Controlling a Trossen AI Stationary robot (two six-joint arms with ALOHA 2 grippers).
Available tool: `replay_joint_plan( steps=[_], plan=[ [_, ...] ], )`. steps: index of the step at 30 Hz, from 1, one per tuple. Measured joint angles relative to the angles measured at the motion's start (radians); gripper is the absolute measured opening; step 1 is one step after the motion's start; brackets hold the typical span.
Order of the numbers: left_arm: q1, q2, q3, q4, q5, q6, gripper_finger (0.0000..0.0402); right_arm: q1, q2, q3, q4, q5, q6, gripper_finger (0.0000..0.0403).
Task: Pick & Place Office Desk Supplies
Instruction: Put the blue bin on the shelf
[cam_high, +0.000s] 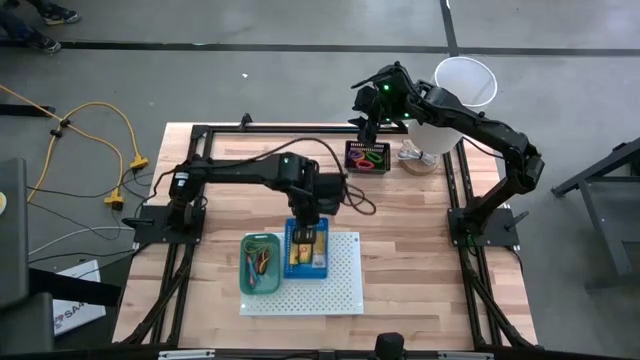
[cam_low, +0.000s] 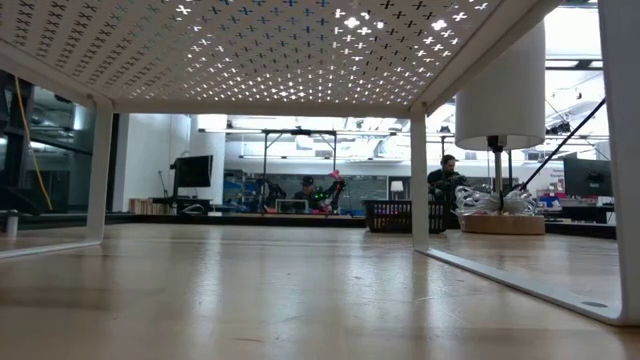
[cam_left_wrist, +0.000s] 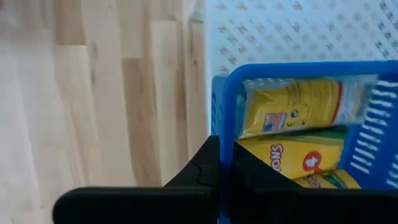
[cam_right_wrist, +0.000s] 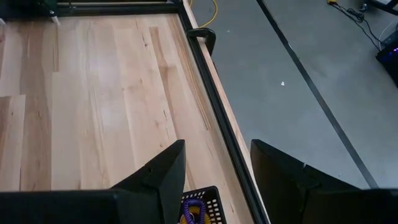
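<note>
Yellow-orange packets (cam_left_wrist: 291, 107) lie in a blue bin (cam_left_wrist: 219, 106) that my left gripper holds over the white perforated board (cam_high: 340, 285). Next to it, a green bin (cam_high: 260, 266) holds thin rubber bands. My left gripper (cam_left_wrist: 225, 177) is shut on the blue bin's far rim (cam_high: 305, 226), which shows between its fingers. At the table's far side a black bin (cam_high: 367, 157) holds bright plastic loops (cam_right_wrist: 194, 208). My right gripper (cam_right_wrist: 217, 180) stands open above that bin, at its far side, holding nothing.
A lamp with a white shade (cam_high: 462, 85) and a round base (cam_high: 421, 158) stands right of the black bin. A black frame (cam_right_wrist: 214, 112) runs along the table's edges. Bare wood lies between the board and the black bin (cam_low: 400, 215).
</note>
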Motion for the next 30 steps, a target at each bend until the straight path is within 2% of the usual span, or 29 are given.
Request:
replay_joint_plan(
  steps=[13,30],
  plan=[
    [-0.052,0.012,0.015,-0.032,-0.003,-0.101,0.0001,0.000,0.000,0.000,0.001,0.000,0.000,0.0170],
    [-0.062,0.071,0.017,-0.046,0.090,-0.136,0.0001,0.000,0.000,0.000,0.017,0.000,0.000,0.0170]
  ],
)
